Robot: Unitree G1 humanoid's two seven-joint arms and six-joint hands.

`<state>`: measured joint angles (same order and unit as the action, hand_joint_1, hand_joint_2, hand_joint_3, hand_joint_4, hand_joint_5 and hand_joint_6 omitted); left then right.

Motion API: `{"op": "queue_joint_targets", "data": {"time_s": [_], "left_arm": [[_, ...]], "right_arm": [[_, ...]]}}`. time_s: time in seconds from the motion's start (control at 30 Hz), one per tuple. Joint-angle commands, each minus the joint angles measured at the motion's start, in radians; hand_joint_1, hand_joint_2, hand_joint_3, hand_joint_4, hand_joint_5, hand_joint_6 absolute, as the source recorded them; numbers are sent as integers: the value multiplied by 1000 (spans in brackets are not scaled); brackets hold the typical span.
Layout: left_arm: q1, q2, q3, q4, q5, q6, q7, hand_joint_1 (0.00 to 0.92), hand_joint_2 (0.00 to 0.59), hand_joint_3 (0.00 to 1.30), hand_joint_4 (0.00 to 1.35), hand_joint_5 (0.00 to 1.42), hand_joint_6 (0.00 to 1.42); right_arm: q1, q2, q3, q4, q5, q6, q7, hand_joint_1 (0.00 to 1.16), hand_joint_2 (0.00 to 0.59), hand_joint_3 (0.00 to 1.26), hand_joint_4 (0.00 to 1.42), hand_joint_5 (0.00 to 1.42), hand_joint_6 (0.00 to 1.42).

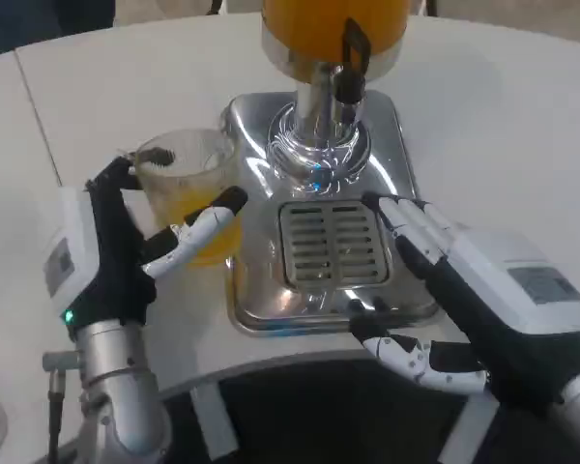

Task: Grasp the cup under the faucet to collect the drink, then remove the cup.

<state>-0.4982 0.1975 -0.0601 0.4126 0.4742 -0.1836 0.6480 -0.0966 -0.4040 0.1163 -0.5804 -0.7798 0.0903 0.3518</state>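
The drink dispenser [319, 145] is cut off at the top edge, so only the bottom of its orange tank and the black faucet [351, 58] show. The right hand [464, 290] hovers above the drip tray's [331, 246] right edge, fingers spread, holding nothing. The left hand [126, 256] stands upright, fingers wrapped around the cup [186, 193], which holds orange drink and sits left of the tray; its far rim is blurred.

Cup [186, 193] clear, orange drink inside; dispenser base [321, 208] shiny chrome; tank [331, 24] orange; table [126, 87] white.
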Motion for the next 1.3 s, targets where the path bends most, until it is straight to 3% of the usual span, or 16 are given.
{"op": "queue_joint_targets", "data": {"time_s": [0.03, 0.27, 0.47, 0.83, 1.03, 1.13, 1.3], "left_arm": [[1, -13, -2, -30, 14, -7, 5, 641, 5, 1189, 1015, 1424, 1424], [10, -33, 17, -61, -13, -10, -8, 642, 4, 1189, 1015, 1424, 1424], [73, -19, 34, -160, -40, -32, -56, 643, 3, 1189, 1015, 1424, 1424], [244, -13, 54, -358, -45, -77, -125, 643, 2, 1189, 1015, 1424, 1424], [323, -38, 56, -482, -63, -82, -169, 643, 1, 1189, 1015, 1424, 1424], [343, -47, 53, -533, -72, -87, -196, 643, 0, 1189, 1015, 1424, 1424], [388, -60, 46, -602, -73, -93, -231, 643, 0, 1190, 1015, 1424, 1424]], "right_arm": [[25, -13, -15, 2, 4, -10, -11, 422, 412, 0, 0, 0, 87], [31, -17, -22, -19, 2, -10, -1, 423, 412, 0, 0, 0, 92], [26, -24, -34, -15, -3, -6, -1, 423, 412, 0, 0, 0, 94], [2, -91, -69, 2, -4, -21, 5, 424, 412, 0, 0, 0, 69], [2, -93, -54, -12, -37, -17, 15, 416, 420, 0, 0, 0, 36], [-30, -102, -46, 0, -20, 14, 83, 411, 420, 0, 0, 0, 24], [-30, -104, -46, -1, -39, -21, 53, 397, 414, 0, 0, 0, 3]]}}
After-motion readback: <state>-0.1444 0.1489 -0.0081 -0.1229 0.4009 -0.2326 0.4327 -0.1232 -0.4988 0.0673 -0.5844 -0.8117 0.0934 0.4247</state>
